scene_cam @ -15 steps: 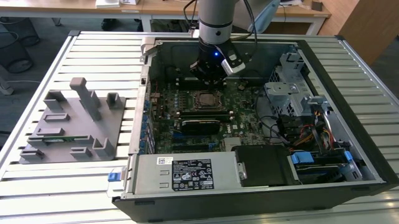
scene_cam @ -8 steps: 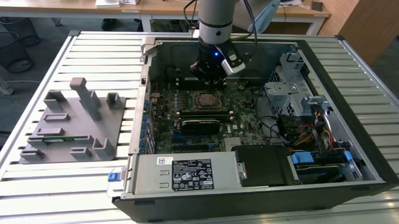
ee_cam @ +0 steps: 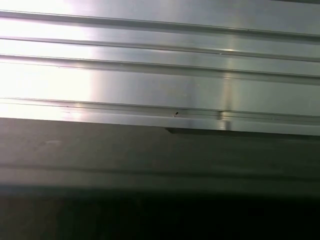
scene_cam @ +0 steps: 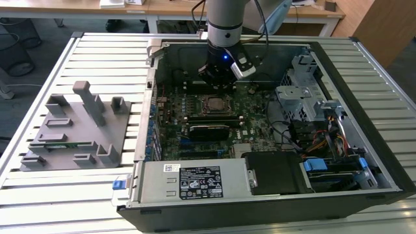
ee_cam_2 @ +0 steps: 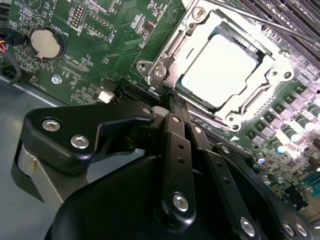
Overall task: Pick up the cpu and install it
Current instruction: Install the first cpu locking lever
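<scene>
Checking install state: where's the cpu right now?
The cpu sits in the motherboard socket, framed by its metal bracket, in the second wrist view; in the exterior view it lies mid-board, just below the end effector.

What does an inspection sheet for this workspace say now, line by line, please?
Surface: slatted metal table, carrying an open computer case.
Job's things: cpu lies in its socket on the motherboard.
Clutter: grey fixture block at the exterior view's left.
Grippers: gripper beside the socket, holding nothing.
Cables: coloured bundle inside the case.
Surroundings: desks behind the table.
</scene>
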